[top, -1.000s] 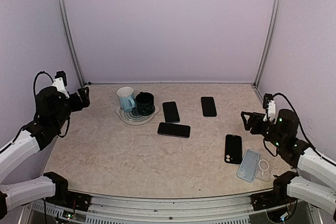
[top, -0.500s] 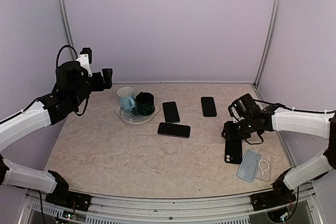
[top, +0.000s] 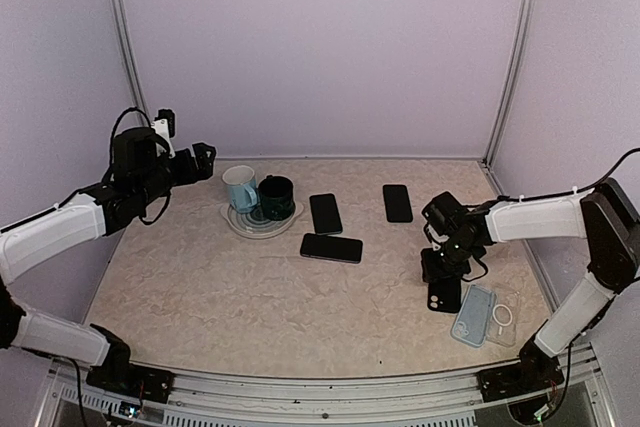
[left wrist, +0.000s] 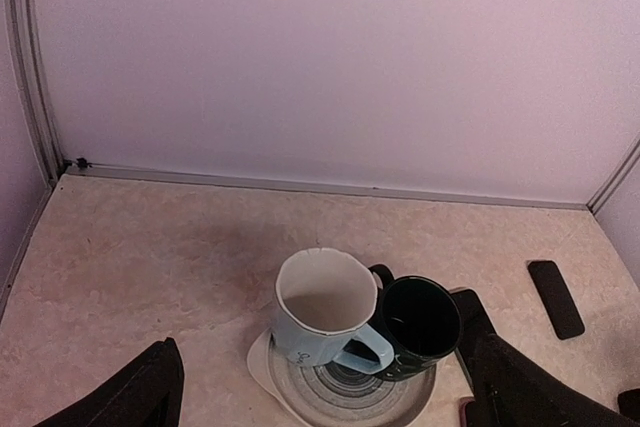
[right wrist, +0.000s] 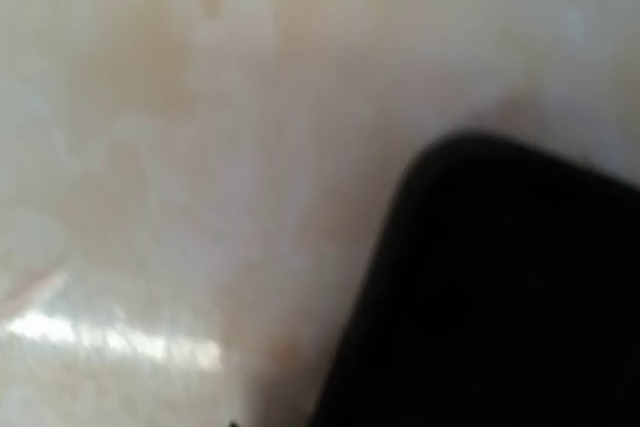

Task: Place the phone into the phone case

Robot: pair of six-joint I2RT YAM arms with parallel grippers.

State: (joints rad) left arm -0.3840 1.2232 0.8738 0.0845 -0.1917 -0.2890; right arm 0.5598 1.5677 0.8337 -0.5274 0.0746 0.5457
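A black phone (top: 446,293) lies face down at the right of the table. Just right of it lie a light blue phone case and, beyond it, a clear one. My right gripper (top: 438,267) is down over the phone's far end, and the arm hides how its jaws stand. The right wrist view is a blur of tabletop with a black shape (right wrist: 500,297), seemingly a corner of that phone; no fingers show there. My left gripper (top: 200,159) hangs open in the air at the far left, above and to the left of the mugs, holding nothing. Its two fingers (left wrist: 140,392) sit wide apart.
A light blue mug (top: 240,187) and a dark mug (top: 277,196) stand on a round coaster (top: 232,217) at the back left. Three more black phones lie mid-table: one (top: 325,213), a second (top: 331,247), a third (top: 397,203). Walls enclose the table.
My right arm swung in from the right edge and came down onto the phone by the cases. My left arm moved and turned toward the mugs.
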